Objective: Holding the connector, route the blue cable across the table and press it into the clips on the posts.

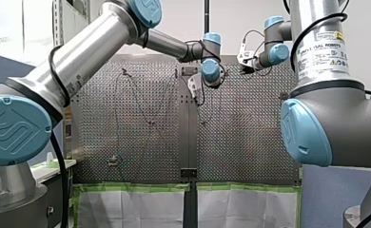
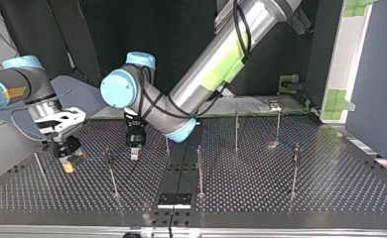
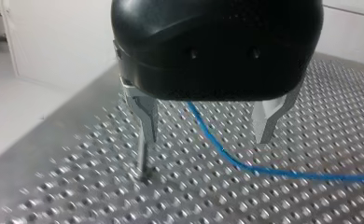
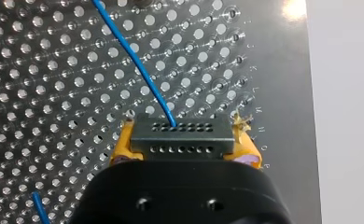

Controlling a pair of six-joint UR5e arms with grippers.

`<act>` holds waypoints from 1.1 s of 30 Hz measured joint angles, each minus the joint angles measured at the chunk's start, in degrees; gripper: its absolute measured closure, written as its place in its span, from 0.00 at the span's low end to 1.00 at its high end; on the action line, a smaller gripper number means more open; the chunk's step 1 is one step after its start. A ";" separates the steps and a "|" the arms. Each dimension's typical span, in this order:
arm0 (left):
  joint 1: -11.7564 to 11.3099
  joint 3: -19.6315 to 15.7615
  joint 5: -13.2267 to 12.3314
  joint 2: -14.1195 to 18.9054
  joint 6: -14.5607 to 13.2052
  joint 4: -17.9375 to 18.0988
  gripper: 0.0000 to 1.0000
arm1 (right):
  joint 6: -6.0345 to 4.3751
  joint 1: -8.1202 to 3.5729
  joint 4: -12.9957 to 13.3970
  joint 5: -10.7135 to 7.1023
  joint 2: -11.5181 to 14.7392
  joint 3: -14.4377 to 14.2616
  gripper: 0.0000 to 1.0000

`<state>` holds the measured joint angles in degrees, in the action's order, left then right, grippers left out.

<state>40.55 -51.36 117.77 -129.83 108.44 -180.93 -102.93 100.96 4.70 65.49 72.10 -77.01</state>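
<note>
Held: connector point(image 4: 180, 135), right gripper point(image 4: 182, 142) pinching it between yellow pads. 
Run: blue cable point(image 4: 138, 60) leaving connector lengthwise, heading ahead toward left gripper point(image 3: 208, 133). 
Left gripper: fingers spread, straddling cable; post point(image 3: 143, 158) standing just beside one finger. Judged the nearer arm for pressing.

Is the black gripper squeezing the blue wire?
No, my left gripper has its metal fingers wide apart, and the blue cable runs through the gap between them with space on both sides.
</note>
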 joint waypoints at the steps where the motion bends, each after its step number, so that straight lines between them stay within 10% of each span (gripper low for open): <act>1: 0.08 -0.48 -0.40 0.49 0.00 0.42 0.00 | 0.00 0.00 0.00 0.00 0.00 0.00 1.00; 9: 1.39 -4.92 -2.01 4.90 -0.81 4.75 0.00 | 0.00 0.00 0.00 0.00 0.00 0.00 1.00; 33: 1.33 -19.39 6.11 19.38 -1.17 19.22 0.00 | 0.00 0.00 0.00 0.00 0.00 0.00 1.00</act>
<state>41.89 -70.75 123.87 -110.45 107.27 -161.71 -102.94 100.96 4.70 65.49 72.10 -77.01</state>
